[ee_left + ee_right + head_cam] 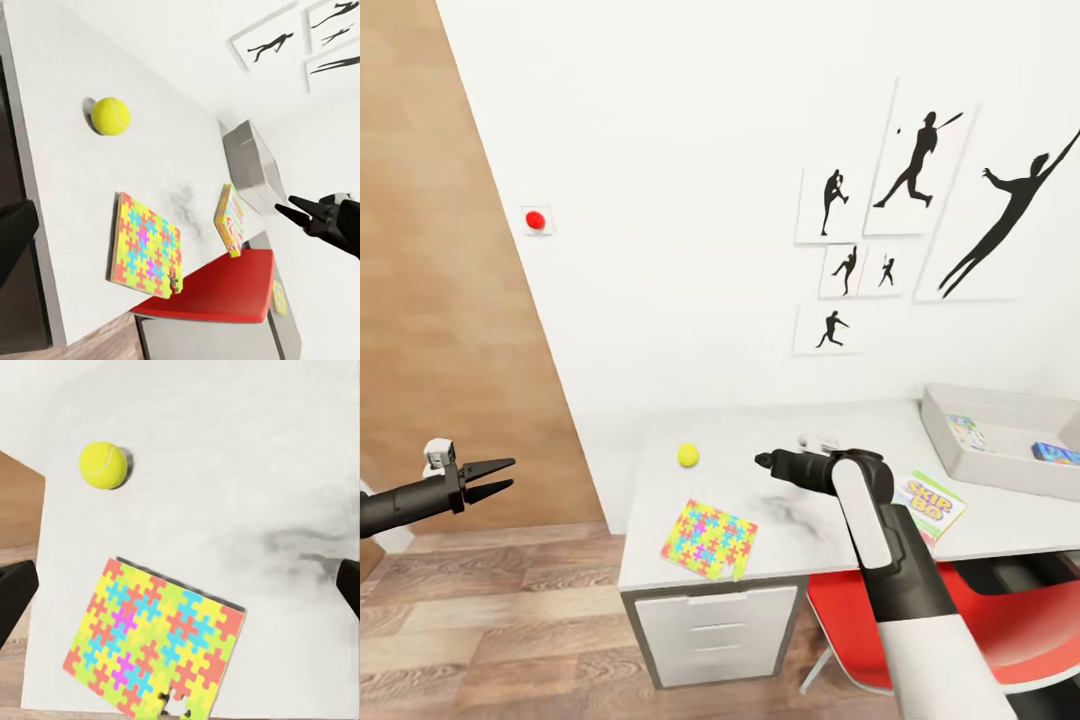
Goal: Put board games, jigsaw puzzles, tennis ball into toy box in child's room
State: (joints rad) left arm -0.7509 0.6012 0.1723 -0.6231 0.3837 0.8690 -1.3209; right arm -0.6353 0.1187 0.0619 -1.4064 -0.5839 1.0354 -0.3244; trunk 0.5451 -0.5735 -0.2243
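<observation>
Pale grey-white desk top with white drawers [790,530] carries most of what you need. Small yellow-green tennis ball [688,455] sits loose near the desk's left end, close to the back. Flat square jigsaw puzzle slab in red, yellow, green, blue and magenta pieces [709,538] lies in front of it at the front edge, one corner just over the lip, well apart from the ball. I can make out only this one puzzle slab.

Your right gripper [762,461] is over the desk between ball and puzzle, a bit to their right, holding nothing. The right wrist view has its two dark fingertips at opposite edges of the frame, so the jaws are wide, with ball [103,465] and puzzle [154,639] between them below.

Your left gripper [503,477] hangs off the desk's left end over the wood floor [490,620], jaws parted and empty.

Yellow-green-red "Skip-Bo" board game box [931,505] lies flat on the desk just in front of the light grey open-topped toy box [1000,462]. Inside the bin: a white-blue game box [966,431] and a smaller blue one [1055,452].

Red chair seat [960,620] is tucked under the desk.
</observation>
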